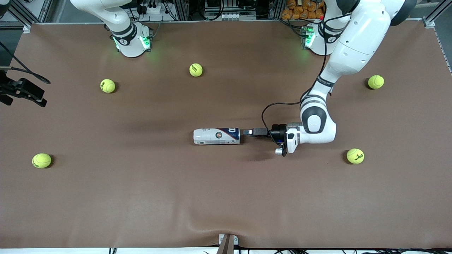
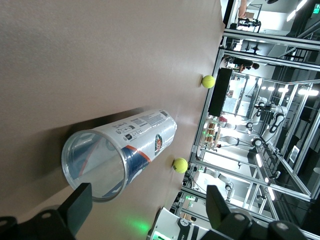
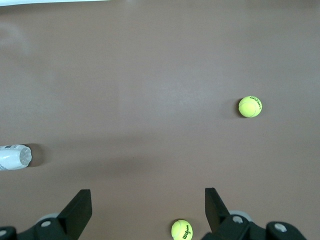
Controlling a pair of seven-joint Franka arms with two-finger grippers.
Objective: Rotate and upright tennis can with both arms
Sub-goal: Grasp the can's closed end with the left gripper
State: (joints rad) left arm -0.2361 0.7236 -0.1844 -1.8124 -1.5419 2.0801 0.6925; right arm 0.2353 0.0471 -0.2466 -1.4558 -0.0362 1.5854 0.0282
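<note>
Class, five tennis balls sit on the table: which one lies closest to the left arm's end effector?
The tennis ball toward the left arm's end of the table, nearest the front camera there. The left end effector, open at the tennis can, is far from the others.

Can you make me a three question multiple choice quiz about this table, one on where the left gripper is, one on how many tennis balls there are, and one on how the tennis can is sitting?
1. Where is the left gripper?
A. Level with the open end of the tennis can
B. Over a tennis ball
C. Up beside its own base

2. How many tennis balls lie on the table?
A. Three
B. Four
C. Five

3. How is the tennis can sitting?
A. Upright on its base
B. Lying on its side
C. Lifted off the table

Answers:
1 A, the front view shows the gripper at the can's end toward the left arm's end of the table, and the left wrist view shows its open fingers facing the can's open mouth.
2 C, five yellow-green balls show in the front view.
3 B, the can lies lengthwise on the table, ungripped.
</note>
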